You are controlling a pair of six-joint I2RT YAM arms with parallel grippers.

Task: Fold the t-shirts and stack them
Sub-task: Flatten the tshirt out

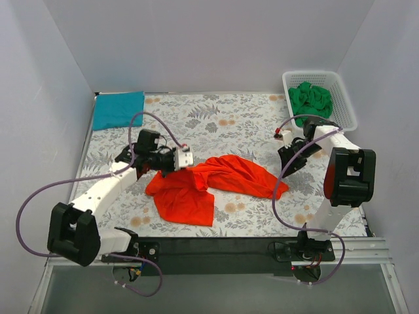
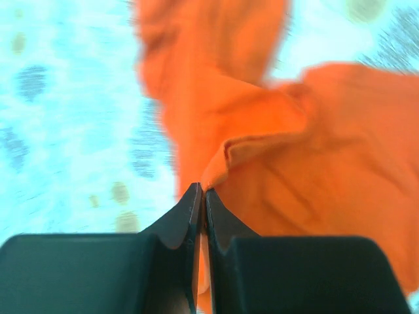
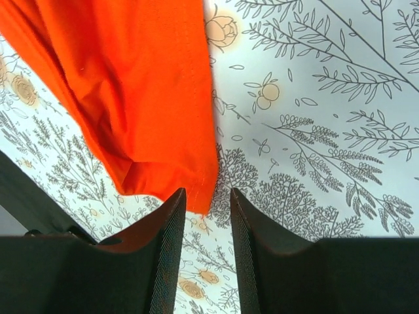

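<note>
Orange t-shirt (image 1: pixel 216 183) crumpled on the surface (image 1: pixel 242 118), pinched at one edge.
A thin fold is clamped by the left end effector (image 2: pixel 201 196), pressed together; the right end effector (image 3: pixel 207 199) is opening at the opposite corner. If lifted, so slight a pinch may slip, and the cloth may be dragged askew.
</note>
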